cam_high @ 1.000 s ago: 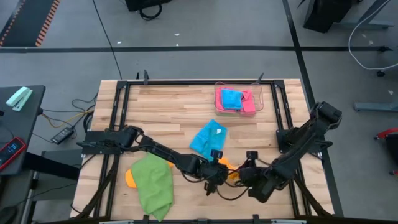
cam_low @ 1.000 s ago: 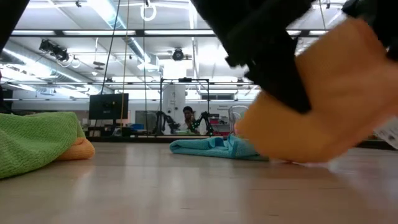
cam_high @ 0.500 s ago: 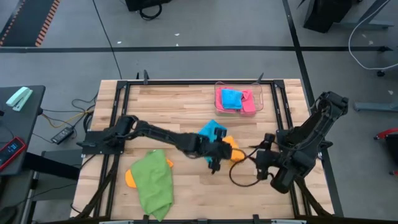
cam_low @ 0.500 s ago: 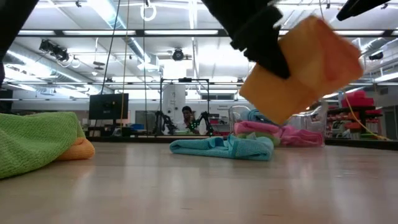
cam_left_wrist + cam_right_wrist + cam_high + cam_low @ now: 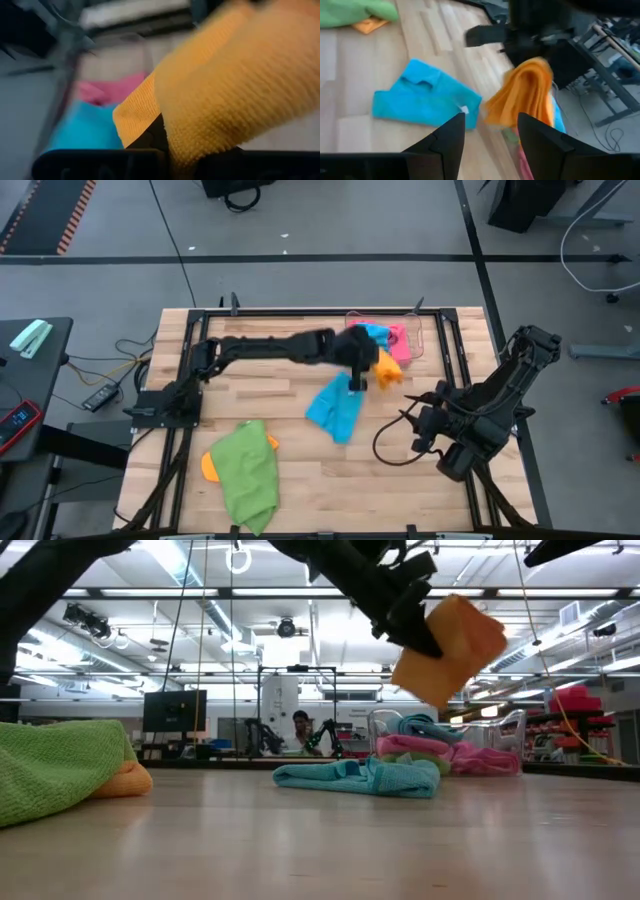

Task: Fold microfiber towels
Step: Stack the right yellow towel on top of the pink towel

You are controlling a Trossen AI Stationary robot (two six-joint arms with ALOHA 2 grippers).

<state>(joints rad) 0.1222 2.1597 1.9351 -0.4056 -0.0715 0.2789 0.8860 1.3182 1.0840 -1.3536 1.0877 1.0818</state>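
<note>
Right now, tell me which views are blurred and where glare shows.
Left wrist view: the orange towel fills the frame, soft and out of focus, the tray behind smeared. Right wrist view: motion blur on the blue towel. Low view: bright ceiling lights glare behind the left gripper. High view: evenly lit, sharp.

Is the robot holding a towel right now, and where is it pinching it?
The left gripper holds the folded orange towel by one edge, up in the air. The right gripper holds nothing.
</note>
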